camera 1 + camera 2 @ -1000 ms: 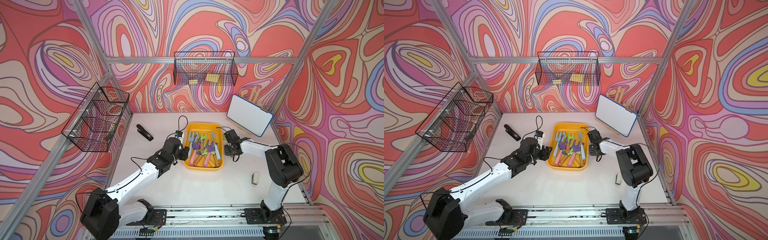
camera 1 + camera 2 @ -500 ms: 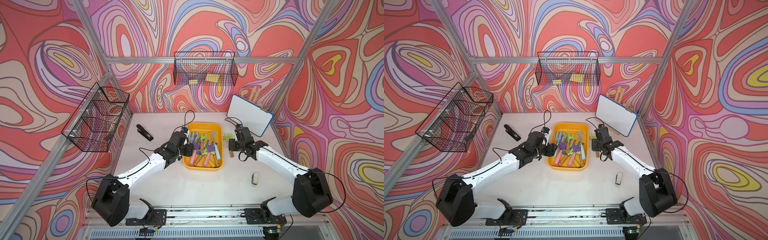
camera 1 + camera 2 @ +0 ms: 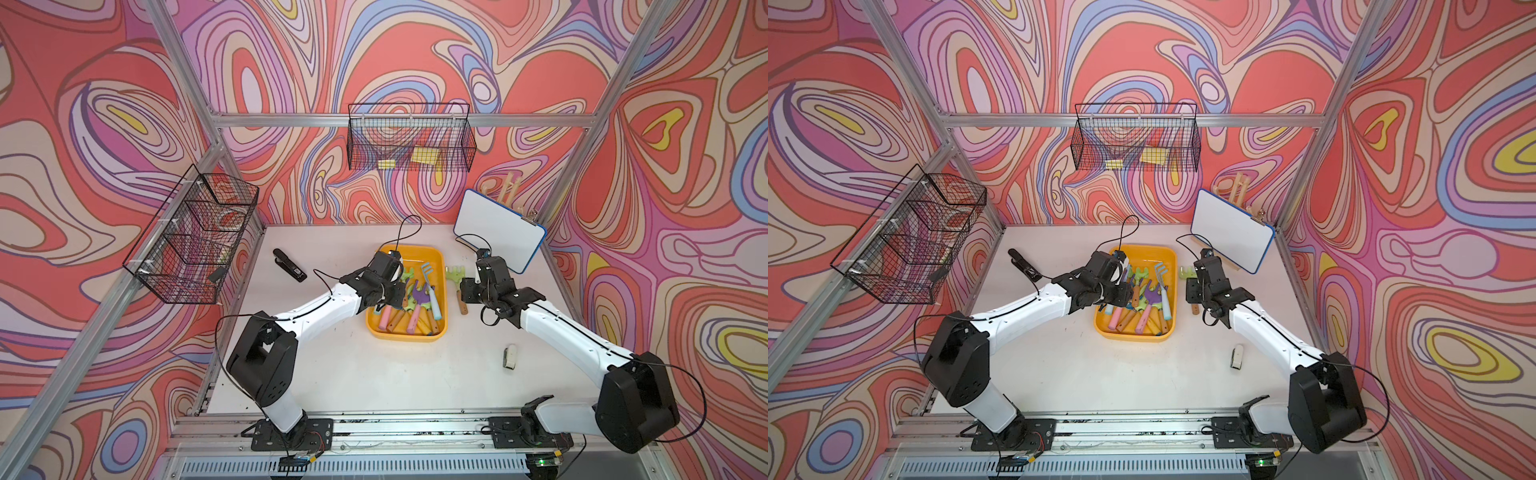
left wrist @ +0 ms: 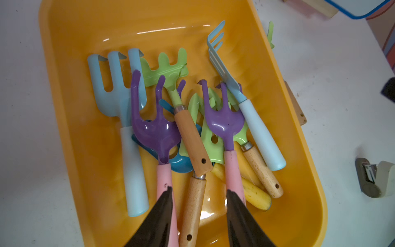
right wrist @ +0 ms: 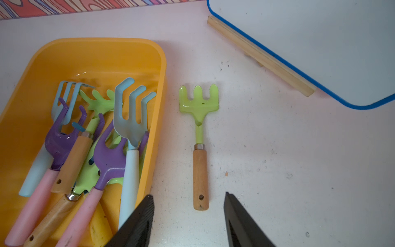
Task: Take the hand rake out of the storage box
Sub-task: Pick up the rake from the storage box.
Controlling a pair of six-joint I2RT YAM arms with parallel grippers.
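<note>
Green-headed, with a pale wooden handle, one hand rake (image 5: 200, 166) lies flat on the white surface (image 3: 353, 374). It is outside the storage box (image 3: 399, 336), just beside the long wall on my right arm's side, tines toward the back wall. My right gripper (image 5: 188, 194) hangs just short of the handle's butt end, jaws spread, nothing between them.

Inside the yellow-orange box I see a loose heap of more rakes: two purple heads on pink handles (image 4: 163, 177), pale blue ones, and green ones on wood. My left gripper (image 4: 198, 190) hovers over the near end of that heap with its jaws apart. Through its wrist camera a wooden handle (image 4: 193, 205) runs between the fingers, and a pink handle passes under each one. I can't tell whether they touch anything; nothing is clamped.

Farther out, a whiteboard (image 3: 498, 232) leans in the back right corner and a black stapler (image 3: 289, 271) lies left of the box. A small pale object (image 3: 510, 356) sits toward the front right. Two black wire baskets (image 3: 409, 143) hang on the walls.
</note>
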